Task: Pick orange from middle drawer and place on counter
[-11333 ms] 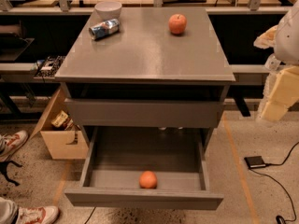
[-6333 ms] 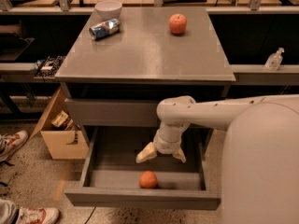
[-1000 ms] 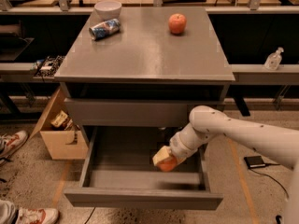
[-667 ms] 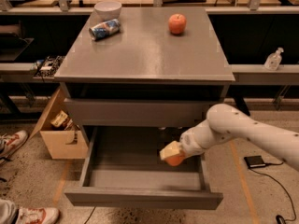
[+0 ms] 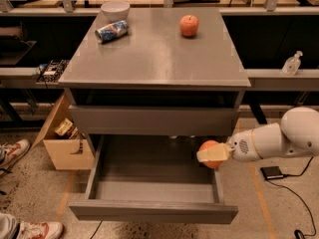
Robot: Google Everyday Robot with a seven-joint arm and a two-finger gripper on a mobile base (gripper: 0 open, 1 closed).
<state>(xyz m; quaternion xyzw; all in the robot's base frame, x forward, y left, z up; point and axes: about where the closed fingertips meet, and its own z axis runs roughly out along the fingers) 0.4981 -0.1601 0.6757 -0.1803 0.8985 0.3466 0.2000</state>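
Jaws closed around the orange [image 5: 209, 145]: the gripper [image 5: 212, 155] held the fruit, one pale finger [image 5: 215, 154] crossing its front, and its opening was only as wide as the orange it pinched. Orange peel showed above and below that finger.

Compared with the view a moment before, the gripper and its load had moved right and slightly up, from over the right part of the tray to a spot above the right side wall of the middle drawer [image 5: 149, 176]. Much earlier the orange had lain on the drawer floor near the front edge; now it hung in the air, touching neither the drawer nor the counter [image 5: 149, 59]. The white arm [image 5: 279, 139] reached in from the right edge, lower than the counter top. Nothing on the counter had shifted.

By count: one orange, in the gripper; one reddish apple [image 5: 189, 25] toward the back right of the counter; one can [image 5: 111, 31] lying on its side at the back left; one pale bowl [image 5: 115, 9] just behind the can. One drawer stood pulled out, below a closed drawer front [image 5: 152, 121]. One cardboard box [image 5: 62, 144] sat on the floor left of the cabinet, and one clear bottle [image 5: 291, 63] stood on the shelf to the right.
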